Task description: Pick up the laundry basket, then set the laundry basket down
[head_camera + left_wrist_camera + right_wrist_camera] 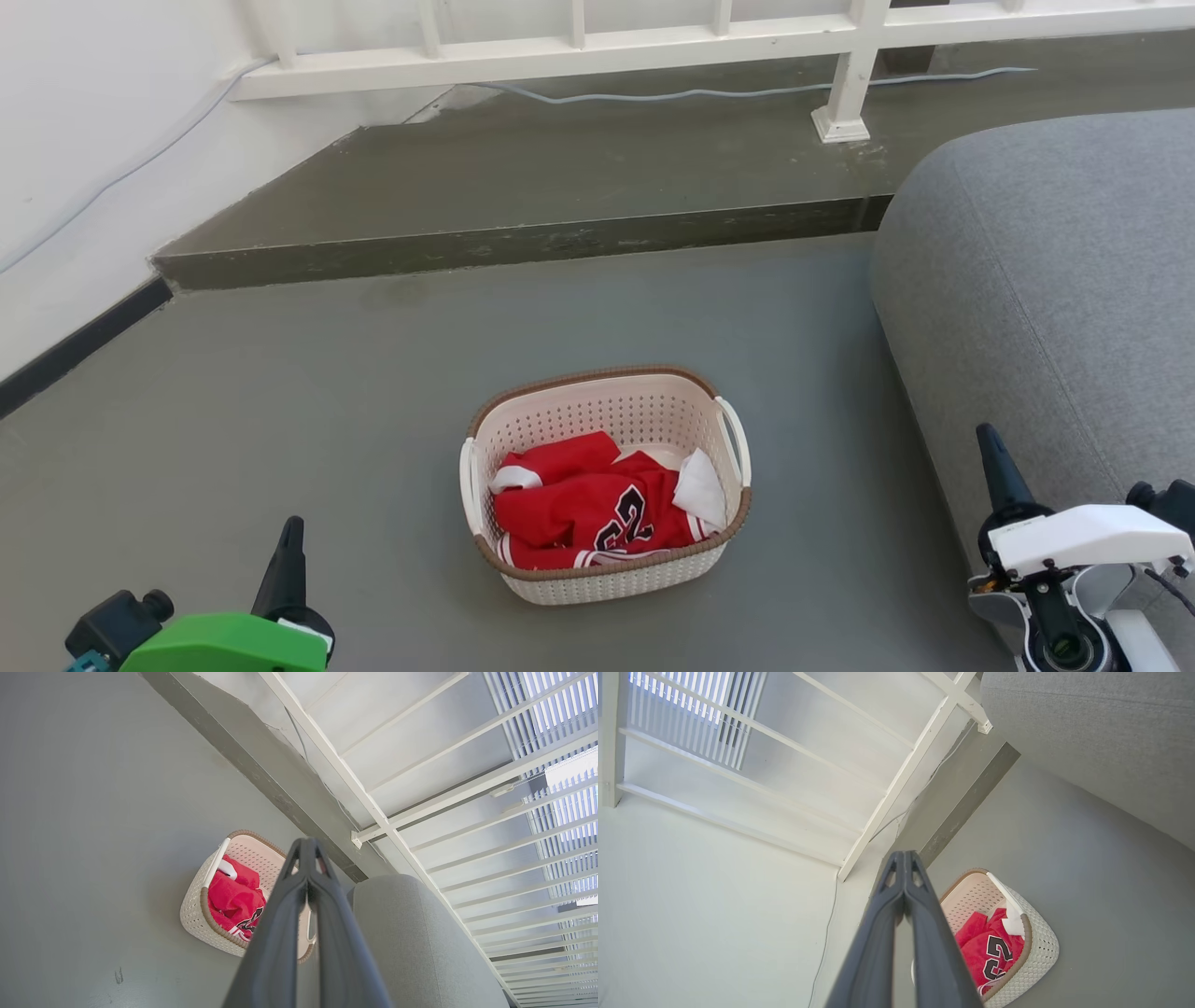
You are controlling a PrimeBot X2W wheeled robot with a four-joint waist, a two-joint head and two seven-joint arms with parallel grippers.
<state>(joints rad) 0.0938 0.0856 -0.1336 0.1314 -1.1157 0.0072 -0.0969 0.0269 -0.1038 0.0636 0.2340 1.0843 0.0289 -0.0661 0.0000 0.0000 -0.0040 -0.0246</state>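
Head view: laundry basket [611, 574] on floor [373, 420]; L gripper [292, 532], R gripper [990, 439] both closed.

A grey upholstered sofa [1046, 280] bulks just beside the right gripper [991, 448], on its outer side. A crumpled red jersey [588, 509] with black numerals lies ahead, between that gripper and the left gripper [291, 537]. Further ahead of both, a raised grey step [560, 177] crosses the floor [280, 392], carrying a white railing [579, 47] and a pale cable [709, 91]. Out beyond the left gripper stands a white wall [84, 121] with dark skirting [75, 345].
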